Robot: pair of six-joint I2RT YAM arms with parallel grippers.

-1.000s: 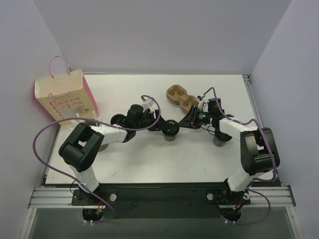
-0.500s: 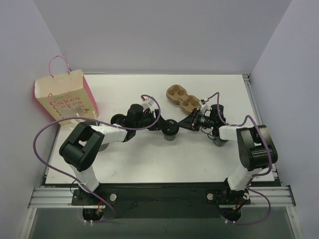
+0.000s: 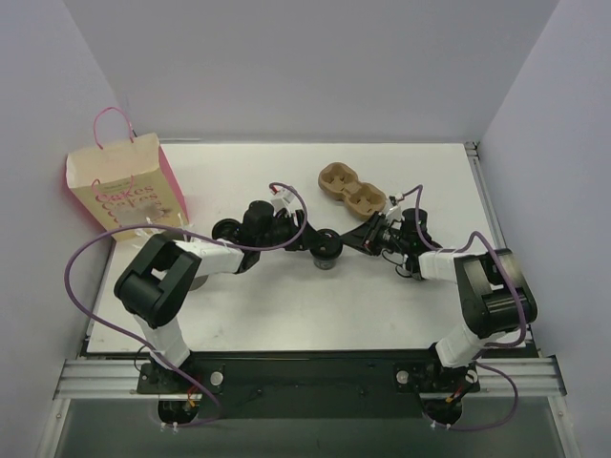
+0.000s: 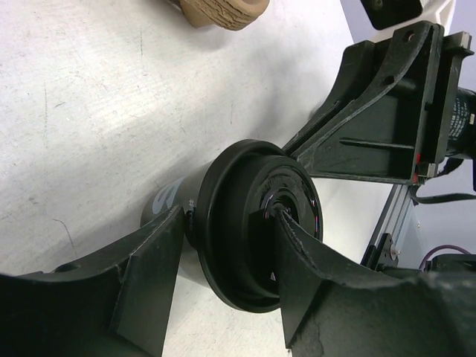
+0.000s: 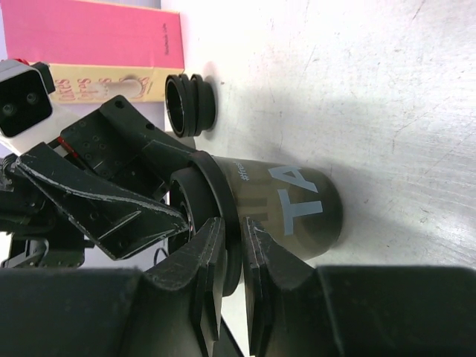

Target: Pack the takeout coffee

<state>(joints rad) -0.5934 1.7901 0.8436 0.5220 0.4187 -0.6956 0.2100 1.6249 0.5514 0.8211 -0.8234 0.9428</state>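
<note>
The takeout coffee (image 3: 326,252), a small greyish cup with a black lid, stands mid-table. It also shows in the left wrist view (image 4: 168,198) and in the right wrist view (image 5: 297,204). My left gripper (image 3: 308,239) reaches it from the left. In its wrist view (image 4: 227,223) one finger lies on the lid's top and the other under the rim against the cup. My right gripper (image 3: 351,240) comes from the right. In its wrist view (image 5: 232,232) it is nearly shut, pinching the lid's rim edge.
The pink and cream paper bag (image 3: 124,186) stands at the far left, also in the right wrist view (image 5: 97,33). A brown cardboard cup carrier (image 3: 351,188) lies behind the cup. A black round ring-like thing (image 5: 190,104) sits on the table near the left arm.
My right gripper has turned a little and closed on the lid's rim. The right arm now covers the grey cup that showed at the right. The left arm has not moved.
</note>
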